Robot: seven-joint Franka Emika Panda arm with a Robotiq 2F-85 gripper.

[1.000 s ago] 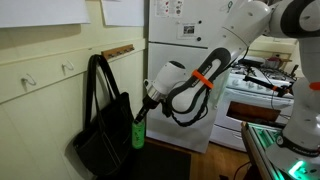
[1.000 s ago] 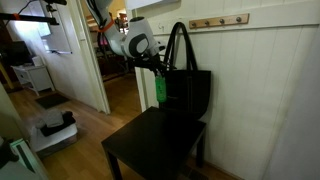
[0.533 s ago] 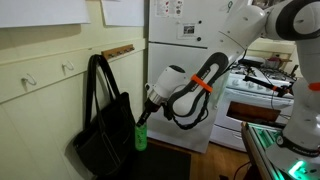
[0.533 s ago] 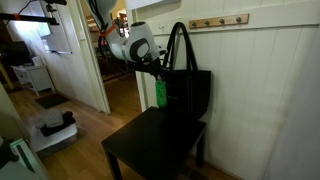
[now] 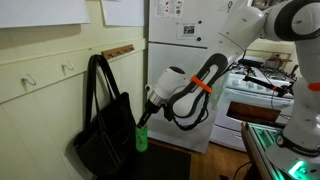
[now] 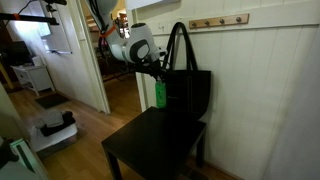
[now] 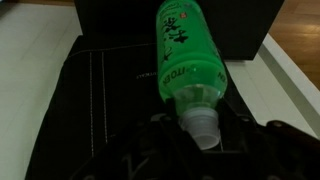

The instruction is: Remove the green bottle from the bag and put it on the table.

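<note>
My gripper (image 5: 145, 117) is shut on the pale top of the green bottle (image 5: 141, 137) and holds it upright beside the black bag (image 5: 102, 130), outside it. In the other exterior view (image 6: 159, 95) the bottle hangs in front of the bag (image 6: 190, 90), above the dark table (image 6: 150, 150). In the wrist view the bottle (image 7: 186, 50) runs away from the gripper (image 7: 200, 130), its cap between the fingers, with the bag (image 7: 100, 90) to the left and the table (image 7: 180, 15) beyond. I cannot tell whether the bottle's base touches the table.
The bag hangs on a panelled wall beside a wooden hook rail (image 5: 118, 49). A white refrigerator (image 5: 185, 40) and a white stove (image 5: 255, 100) stand behind the arm. A doorway (image 6: 60, 50) opens beside the table. A green-lit, metal-rimmed surface (image 5: 268, 140) lies near the robot's base.
The gripper has lowered the bottle a little toward the table over the last second. The bag has not moved.
</note>
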